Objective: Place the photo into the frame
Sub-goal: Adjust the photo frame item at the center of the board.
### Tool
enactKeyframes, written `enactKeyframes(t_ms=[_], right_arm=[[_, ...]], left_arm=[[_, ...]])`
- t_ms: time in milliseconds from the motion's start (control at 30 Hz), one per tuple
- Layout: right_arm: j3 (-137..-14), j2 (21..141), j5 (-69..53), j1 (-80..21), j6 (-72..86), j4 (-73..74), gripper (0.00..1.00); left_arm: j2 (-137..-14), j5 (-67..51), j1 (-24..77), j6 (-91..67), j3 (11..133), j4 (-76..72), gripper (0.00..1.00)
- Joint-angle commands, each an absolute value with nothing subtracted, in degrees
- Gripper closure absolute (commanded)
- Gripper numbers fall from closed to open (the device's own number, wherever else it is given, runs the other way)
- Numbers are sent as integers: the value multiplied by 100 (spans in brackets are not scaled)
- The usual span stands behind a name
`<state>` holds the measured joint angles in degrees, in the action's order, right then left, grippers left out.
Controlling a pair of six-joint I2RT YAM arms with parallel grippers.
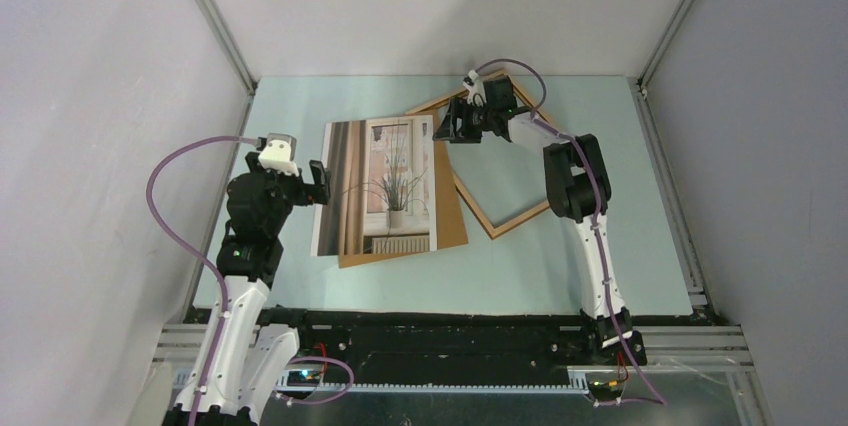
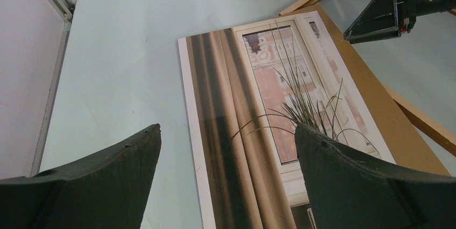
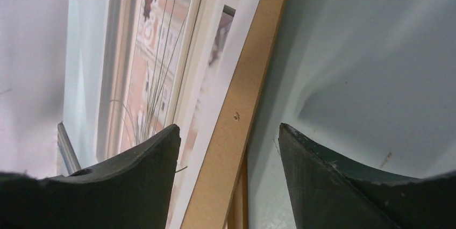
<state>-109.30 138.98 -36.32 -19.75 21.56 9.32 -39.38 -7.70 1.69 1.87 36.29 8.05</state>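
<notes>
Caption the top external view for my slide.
The photo lies face up on a brown backing board, the empty frame to its right; left pincer and right pincer both open nearby.

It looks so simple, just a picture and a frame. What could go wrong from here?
The photo lies flat on the backing board, so the open left claw at its edge might fail to pinch it or drag the board too. Board and photo cover part of the frame; the open right claw above that spot could knock the frame askew.

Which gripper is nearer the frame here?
Right. The right gripper hovers over the frame's far-left side; the left gripper sits by the photo's left edge, well clear of the frame.
</notes>
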Motion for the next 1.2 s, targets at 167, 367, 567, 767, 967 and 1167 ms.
enactKeyframes(t_ms=[167, 367, 567, 767, 967, 1167], right_arm=[[-11505, 14298, -4197, -1978, 2523, 991, 36], [-11619, 14447, -4551, -1962, 2784, 867, 43], [-11714, 14400, -4744, -1940, 2964, 734, 56], [-11707, 14233, -4839, -1942, 3095, 604, 66], [-11662, 14107, -4914, -1993, 3164, 571, 72], [-11619, 14090, -4874, -2162, 3133, 584, 79]], left_arm=[[-3920, -753, 114, 324, 3569, 599, 2], [-3888, -744, 114, 331, 3568, 601, 2], [-3861, -741, 114, 336, 3567, 598, 1], [-3843, -738, 113, 337, 3573, 602, 2], [-3825, -738, 114, 349, 3567, 605, 2], [-3810, -723, 114, 344, 3568, 600, 2]])
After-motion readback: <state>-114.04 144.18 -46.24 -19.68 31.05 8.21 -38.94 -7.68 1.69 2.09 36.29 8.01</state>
